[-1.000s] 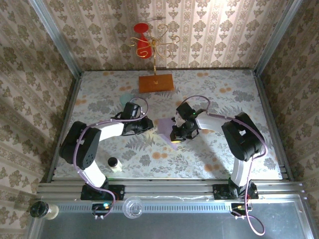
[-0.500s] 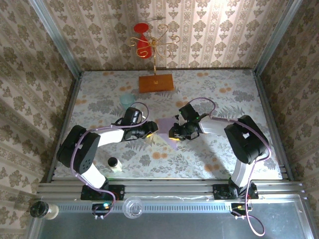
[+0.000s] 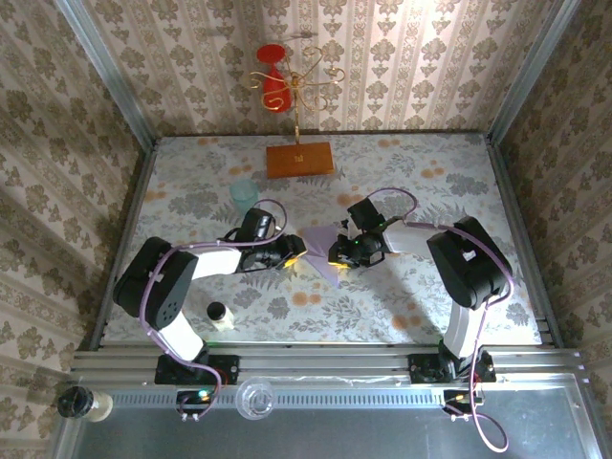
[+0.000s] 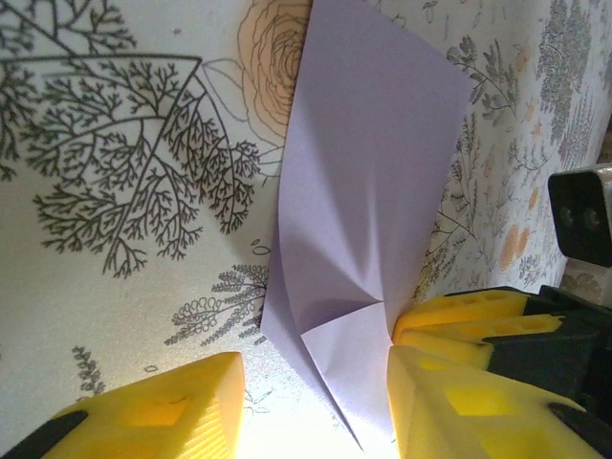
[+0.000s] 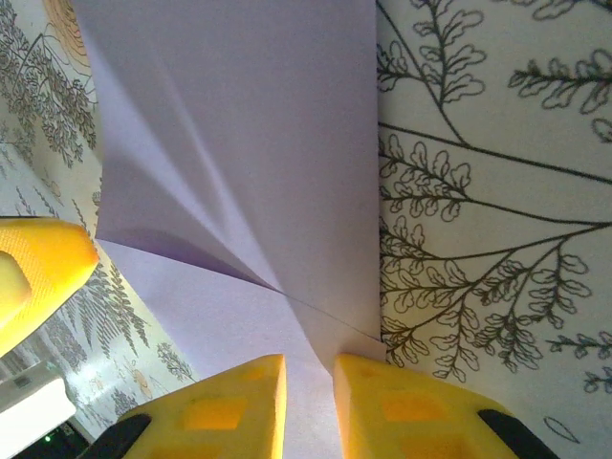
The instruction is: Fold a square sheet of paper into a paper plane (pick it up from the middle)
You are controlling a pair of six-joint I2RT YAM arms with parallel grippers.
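Floral-print table (image 3: pixel 459 182), patterned walls around it.

Top view: the square sheet of paper (image 3: pixel 321 245), already creased, lay at centre frame between my two pincers. Its long axis ran top to bottom with a slight lean, the point toward the lower edge. My left pincer (image 3: pixel 295 252) came at it from the left and my right pincer (image 3: pixel 338 255) from the right, the right one closer in.

Left wrist view: the sheet (image 4: pixel 368 182) ran from top centre down to a tip between the fingers of my left pincer (image 4: pixel 316 382). Those stood wide, gripping nothing. My right pincer (image 4: pixel 449 320) sat against the sheet's right edge, lower right of frame.

Right wrist view: the sheet (image 5: pixel 239 143) spread across the upper left. My right pincer (image 5: pixel 309 378) was narrow, a slit between the pads astride the creased edge at bottom centre. I judged the next fold turns on that edge.
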